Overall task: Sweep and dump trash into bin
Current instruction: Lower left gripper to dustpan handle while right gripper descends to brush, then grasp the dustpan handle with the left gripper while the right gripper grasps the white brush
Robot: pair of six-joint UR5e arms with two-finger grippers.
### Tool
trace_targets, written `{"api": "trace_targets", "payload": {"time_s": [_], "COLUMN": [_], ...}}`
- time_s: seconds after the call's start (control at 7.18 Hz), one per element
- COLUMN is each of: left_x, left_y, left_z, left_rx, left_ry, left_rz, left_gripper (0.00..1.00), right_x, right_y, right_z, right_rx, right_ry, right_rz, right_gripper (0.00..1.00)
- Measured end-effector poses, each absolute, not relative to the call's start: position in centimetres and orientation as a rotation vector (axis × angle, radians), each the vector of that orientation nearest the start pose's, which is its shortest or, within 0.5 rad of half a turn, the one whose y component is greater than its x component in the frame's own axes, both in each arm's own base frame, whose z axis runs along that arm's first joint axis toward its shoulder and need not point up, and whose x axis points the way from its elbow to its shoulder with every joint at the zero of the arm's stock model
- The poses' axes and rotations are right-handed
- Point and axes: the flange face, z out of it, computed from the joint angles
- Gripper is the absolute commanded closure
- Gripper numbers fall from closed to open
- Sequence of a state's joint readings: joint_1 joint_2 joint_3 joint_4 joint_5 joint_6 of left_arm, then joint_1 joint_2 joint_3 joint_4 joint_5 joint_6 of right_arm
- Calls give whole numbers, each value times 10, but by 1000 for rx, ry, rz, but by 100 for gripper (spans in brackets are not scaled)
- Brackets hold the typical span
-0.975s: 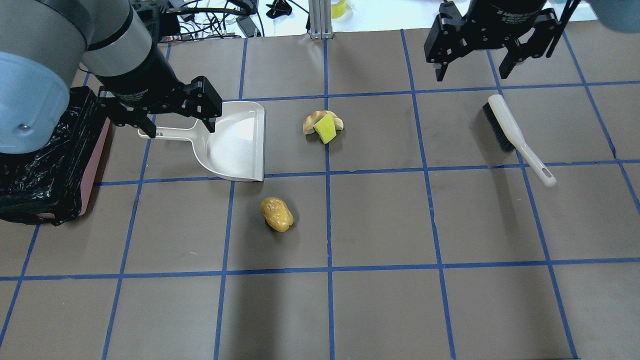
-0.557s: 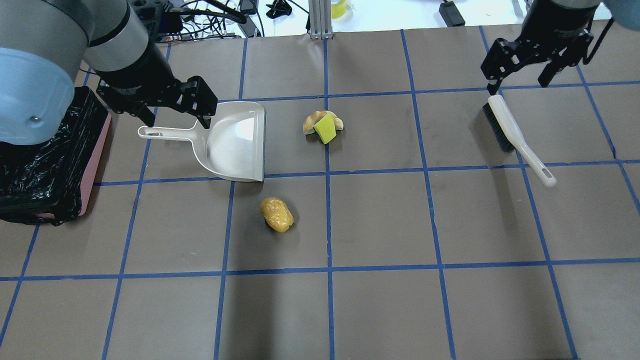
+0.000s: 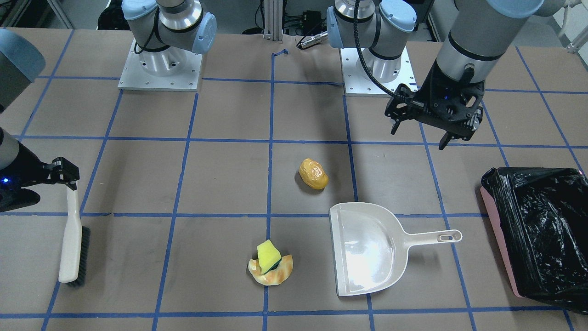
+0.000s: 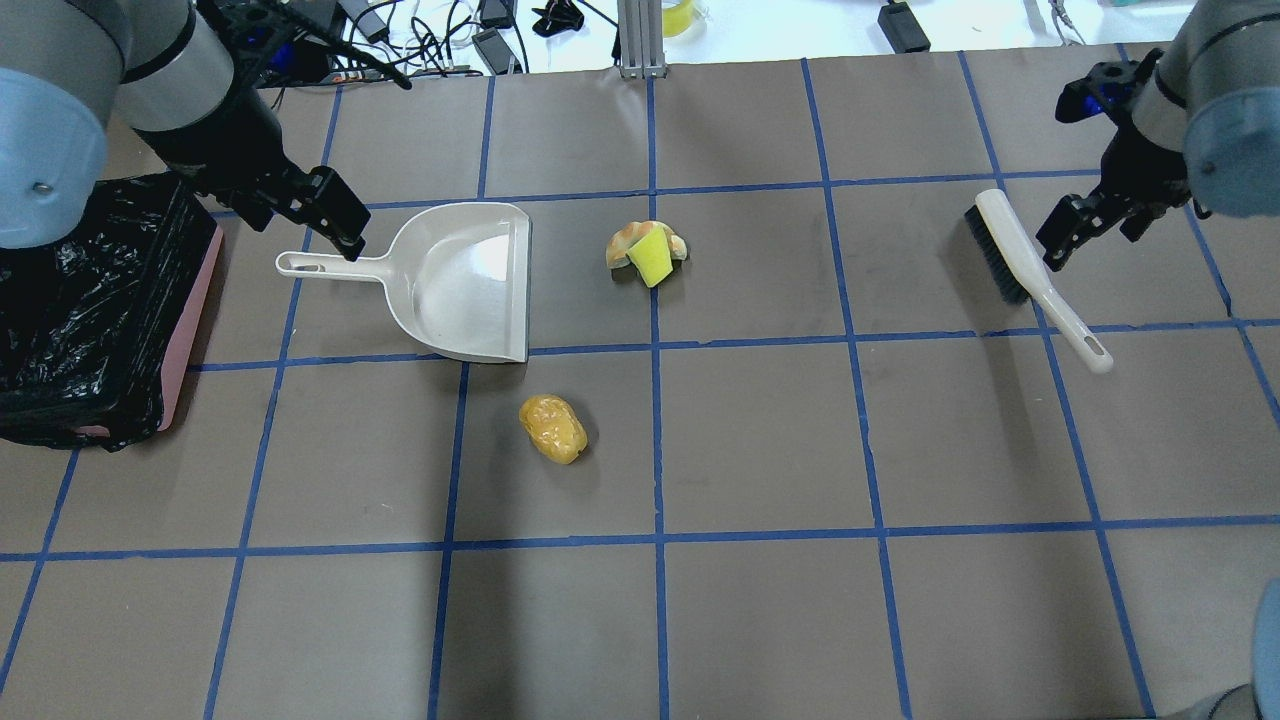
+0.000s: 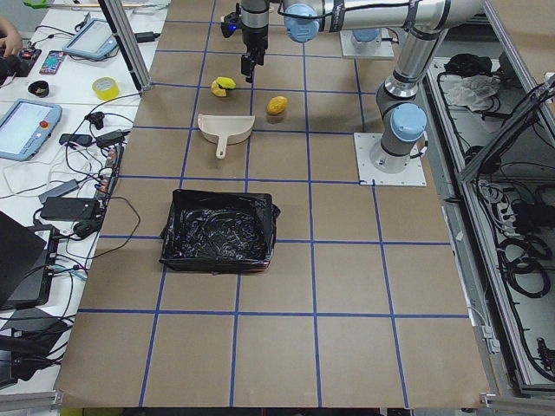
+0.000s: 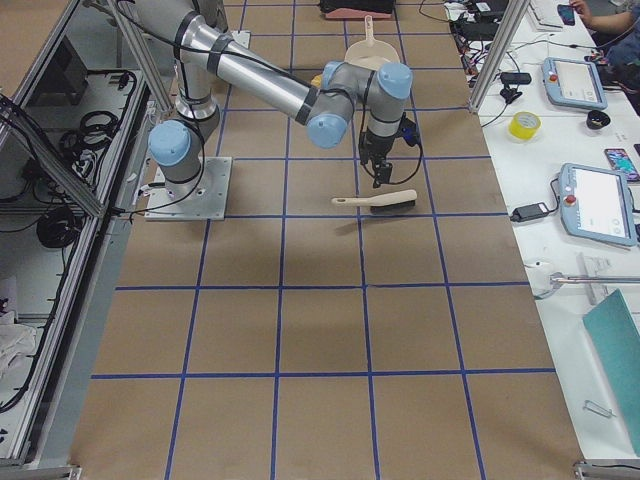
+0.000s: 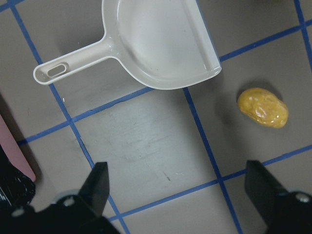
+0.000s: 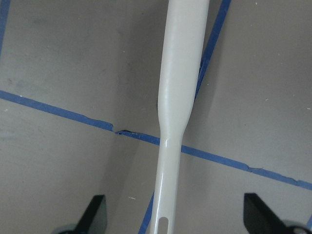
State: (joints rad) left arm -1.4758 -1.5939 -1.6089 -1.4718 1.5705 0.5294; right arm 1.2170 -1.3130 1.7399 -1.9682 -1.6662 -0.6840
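Observation:
The trash lies on the table: a potato-like lump point(image 4: 553, 428) point(image 3: 313, 174) point(image 7: 263, 107), and a bread crescent point(image 4: 622, 240) point(image 3: 275, 274) with the sponge wedge point(image 4: 652, 258) point(image 3: 268, 253) resting on it. The pink bin point(image 4: 185, 330) point(image 3: 494, 216) with its black bag stands at the left. My left gripper point(image 4: 305, 220) point(image 3: 420, 133) point(image 7: 180, 195) is open and empty, hovering near the handle of the cream dustpan point(image 4: 460, 280) point(image 7: 161, 44). My right gripper point(image 4: 1090, 230) point(image 8: 178, 219) is open, its jaws well above the handle of the brush point(image 4: 1010, 250) point(image 8: 180, 97).
The dustpan point(image 3: 367, 248) lies flat with its mouth toward the crescent and sponge. The brush point(image 3: 71, 239) lies flat at the far right of the table. Cables and a metal post point(image 4: 640, 40) sit beyond the table's back edge.
My right gripper has swung right and down, from behind the brush head to over its handle. My left gripper has turned and shifted slightly left, toward the handle's end.

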Motion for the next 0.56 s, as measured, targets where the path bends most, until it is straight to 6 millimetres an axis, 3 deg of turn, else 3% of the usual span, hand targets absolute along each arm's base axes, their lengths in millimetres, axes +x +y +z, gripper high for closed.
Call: {"api": "trace_targets", "payload": {"time_s": [0.28,0.56], "left_x": [-55,-38], "left_y": [-533,-562], "left_z": [451,423], "left_rx": [958,1347], "left_ry": [2981,2802], "left_rz": [-41,-63], "left_gripper": [3,2], "right_x": [-79,-79], "right_y": [-550,-539], "right_z": [266,240], "right_rx": [-586,-609], "right_ry": [3167,3161], "right_rz": [168,211], "right_gripper": [11,15]}}
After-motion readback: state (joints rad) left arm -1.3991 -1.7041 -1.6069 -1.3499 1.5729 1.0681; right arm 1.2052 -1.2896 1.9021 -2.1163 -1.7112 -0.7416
